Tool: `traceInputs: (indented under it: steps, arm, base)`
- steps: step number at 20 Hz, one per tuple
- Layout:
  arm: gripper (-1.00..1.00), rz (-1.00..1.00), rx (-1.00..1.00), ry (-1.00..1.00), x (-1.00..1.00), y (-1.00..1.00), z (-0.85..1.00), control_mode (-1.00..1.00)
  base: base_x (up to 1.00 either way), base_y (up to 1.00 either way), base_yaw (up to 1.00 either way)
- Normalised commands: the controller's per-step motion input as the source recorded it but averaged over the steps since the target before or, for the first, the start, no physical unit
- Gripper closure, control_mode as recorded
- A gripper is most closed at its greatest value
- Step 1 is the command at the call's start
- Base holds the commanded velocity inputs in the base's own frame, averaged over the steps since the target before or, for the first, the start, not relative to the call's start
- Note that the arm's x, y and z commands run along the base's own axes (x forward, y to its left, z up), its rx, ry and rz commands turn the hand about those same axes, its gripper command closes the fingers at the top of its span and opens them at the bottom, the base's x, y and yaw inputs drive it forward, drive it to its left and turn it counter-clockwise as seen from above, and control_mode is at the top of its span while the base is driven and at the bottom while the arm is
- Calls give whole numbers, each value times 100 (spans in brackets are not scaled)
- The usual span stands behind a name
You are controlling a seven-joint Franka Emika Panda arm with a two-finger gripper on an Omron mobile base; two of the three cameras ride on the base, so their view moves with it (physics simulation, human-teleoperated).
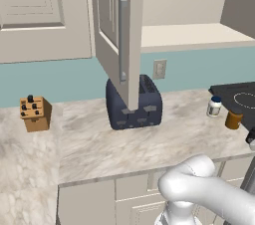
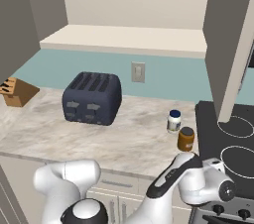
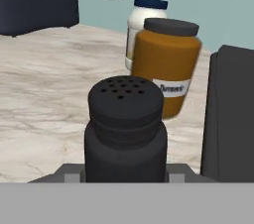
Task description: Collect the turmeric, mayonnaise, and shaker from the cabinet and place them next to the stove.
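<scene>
I see my gripper (image 3: 125, 177) clamped on the shaker (image 3: 125, 126) — just beyond it the turmeric (image 3: 166, 67) and mayonnaise (image 3: 141, 29) stand on the counter (image 3: 44, 84) beside the stove (image 3: 229, 114).

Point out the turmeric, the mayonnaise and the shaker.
turmeric (image 3: 166, 67): hand view, orange body above its label.
mayonnaise (image 2: 174, 121): right base view, white body under the lid.
shaker (image 3: 125, 134): hand view, black body below the perforated top.
</scene>
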Motion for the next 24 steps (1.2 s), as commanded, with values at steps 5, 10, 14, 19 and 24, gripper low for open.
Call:
traceInputs:
  steps: [5, 10, 14, 19, 24]
  arm:
    - [100, 10, 0, 0, 14, 0, -17, -100]
    - [100, 9, 0, 0, 11, 0, -19, -100]
    - [100, 6, 0, 0, 5, 0, -13, -100]
    - [-100, 4, 0, 0, 0, 1, -24, -100]
    - [-100, 3, 0, 0, 0, 0, -9, -100]
  base:
    - [0, 0, 0]
    - [0, 0, 0]
    - [0, 0, 0]
    - [0, 0, 0]
    - [0, 0, 0]
